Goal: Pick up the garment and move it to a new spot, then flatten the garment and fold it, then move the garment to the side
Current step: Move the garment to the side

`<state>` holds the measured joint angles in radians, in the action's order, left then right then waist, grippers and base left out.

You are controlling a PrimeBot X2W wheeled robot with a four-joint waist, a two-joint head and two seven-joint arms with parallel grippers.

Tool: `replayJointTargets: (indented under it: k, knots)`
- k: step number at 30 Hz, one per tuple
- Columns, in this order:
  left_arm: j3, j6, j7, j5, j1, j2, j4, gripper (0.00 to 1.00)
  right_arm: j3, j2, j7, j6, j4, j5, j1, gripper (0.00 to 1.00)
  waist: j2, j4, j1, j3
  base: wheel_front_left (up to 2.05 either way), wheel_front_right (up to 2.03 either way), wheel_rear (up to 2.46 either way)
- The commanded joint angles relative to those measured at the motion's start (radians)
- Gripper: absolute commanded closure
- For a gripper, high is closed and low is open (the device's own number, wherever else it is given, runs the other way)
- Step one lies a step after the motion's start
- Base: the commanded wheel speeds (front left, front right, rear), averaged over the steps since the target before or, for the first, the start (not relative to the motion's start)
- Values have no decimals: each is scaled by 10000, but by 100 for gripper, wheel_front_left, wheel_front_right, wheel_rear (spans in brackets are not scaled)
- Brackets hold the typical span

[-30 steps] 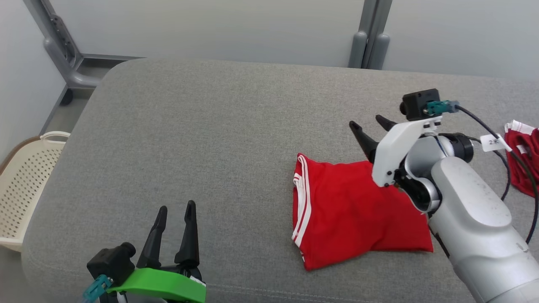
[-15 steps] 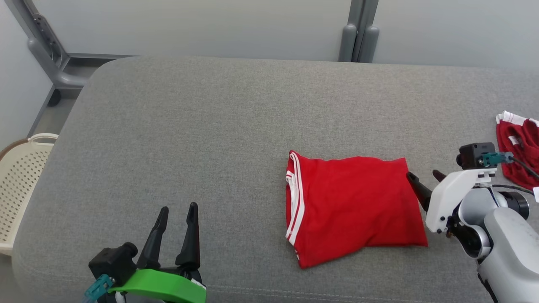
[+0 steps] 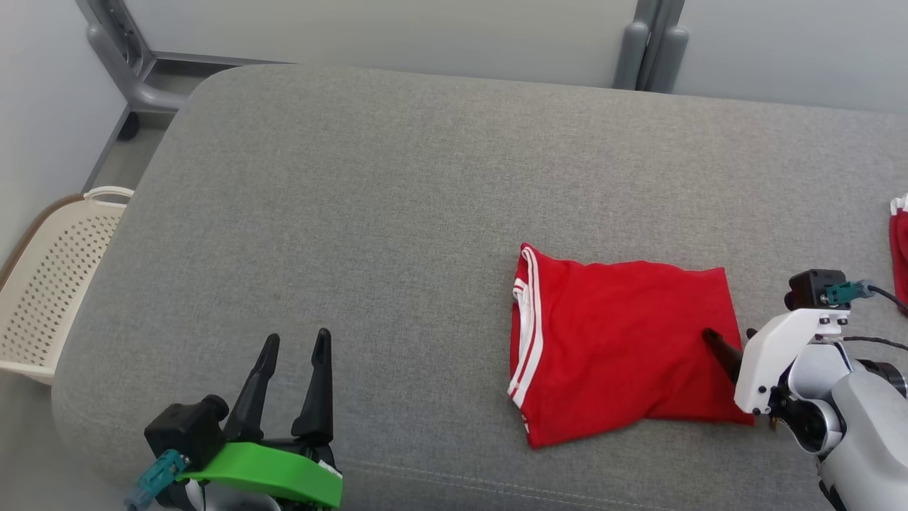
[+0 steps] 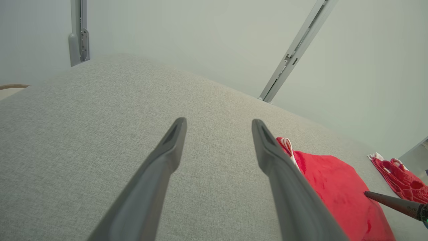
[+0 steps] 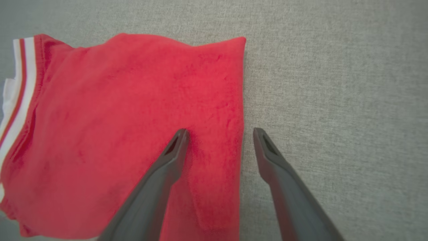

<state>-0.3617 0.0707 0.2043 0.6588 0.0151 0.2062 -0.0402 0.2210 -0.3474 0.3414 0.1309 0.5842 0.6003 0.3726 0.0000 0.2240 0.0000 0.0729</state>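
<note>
right wrist view shows your right hand (image 5: 220, 131) spread astride the garment (image 5: 127, 117) edge; head view adds your left hand (image 3: 299, 336), spread

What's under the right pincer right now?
The right pincer straddles the edge of the red garment: one finger over red cloth, the other over the grey cushion. Anything beneath the garment is covered.

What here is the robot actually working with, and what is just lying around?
In the job:
folded red garment
right gripper, open across the garment's edge
grey cushion under it

Lying about:
second red garment, far right
basket beside the cushion
left gripper, open over bare cushion
</note>
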Motion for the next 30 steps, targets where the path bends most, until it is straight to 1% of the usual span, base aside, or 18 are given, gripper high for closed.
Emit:
replayJointTargets:
  k: [1, 11, 22, 23, 24, 26, 27, 30]
  knots:
    - [-27, 82, -31, -116, 216, 103, 47, 0, -15, -47, -44, -5, 176, 99, 109, 0, 0, 236, 0, 133, 0, 0, 0]
    - [5, 241, -99, -266, 186, 405, 199, 0, 380, -82, 68, -4, 746, 609, 335, 0, 0, 648, 0, 201, 0, 0, 0]
    - [-38, 306, -156, -215, 74, 481, 362, 0, 529, -314, 32, -5, 1210, 813, 553, 0, 0, 827, 0, 197, 0, 0, 0]
    - [-40, 318, -161, -209, 66, 485, 372, 0, 587, -319, 71, -4, 1224, 849, 558, 37, 0, 830, 0, 202, 0, 0, 0]
    - [-39, 325, -162, -198, 64, 486, 384, 0, 654, -314, 100, -5, 1223, 882, 562, 58, 0, 826, 0, 209, 0, 0, 0]
    - [-25, 337, -151, -178, 59, 495, 403, 0, 816, -306, 96, -2, 1176, 915, 589, 83, 0, 801, 0, 220, 0, 0, 0]
    - [-17, 345, -141, -178, 59, 496, 417, 0, 899, -312, 39, -2, 1134, 919, 609, 100, 0, 779, 0, 228, 0, 0, 0]
    - [1, 369, -111, -171, 58, 513, 461, 0, 1013, -379, -146, -4, 1131, 968, 753, 100, 0, 662, 0, 228, 0, 0, 0]
